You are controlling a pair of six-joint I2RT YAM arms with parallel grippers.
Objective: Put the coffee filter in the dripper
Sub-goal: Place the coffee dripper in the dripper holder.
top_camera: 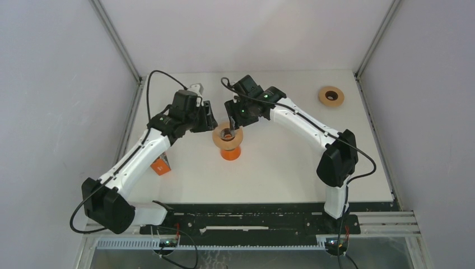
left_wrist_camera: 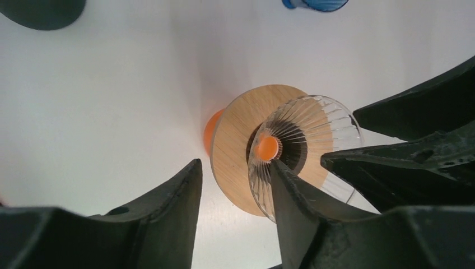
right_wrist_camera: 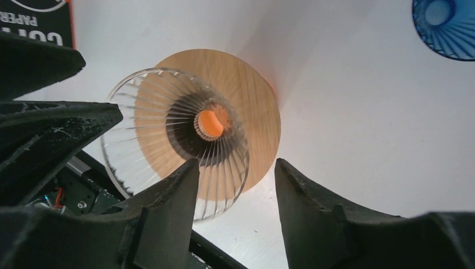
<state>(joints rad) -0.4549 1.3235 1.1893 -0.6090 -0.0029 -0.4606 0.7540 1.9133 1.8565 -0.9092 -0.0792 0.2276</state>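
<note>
The dripper [top_camera: 227, 135] is a clear ribbed glass cone [left_wrist_camera: 305, 143] in a round wooden collar [left_wrist_camera: 238, 145] on an orange base [top_camera: 229, 153]. It stands mid-table between both grippers. Through the cone [right_wrist_camera: 168, 123] I see only its orange centre; the coffee filter is out of view. My left gripper [left_wrist_camera: 235, 188] is open just left of the dripper, one finger [left_wrist_camera: 302, 213] lying against the cone's rim. My right gripper [right_wrist_camera: 235, 179] is open too, with one finger [right_wrist_camera: 168, 207] in front of the cone's rim and part of the dripper seen through the gap.
An orange box [top_camera: 161, 165] lies under the left forearm. Its printed face is black. A blue ribbed dripper [right_wrist_camera: 445, 28] stands farther off, and a second wooden ring [top_camera: 331, 96] is at the back right. White walls enclose the table.
</note>
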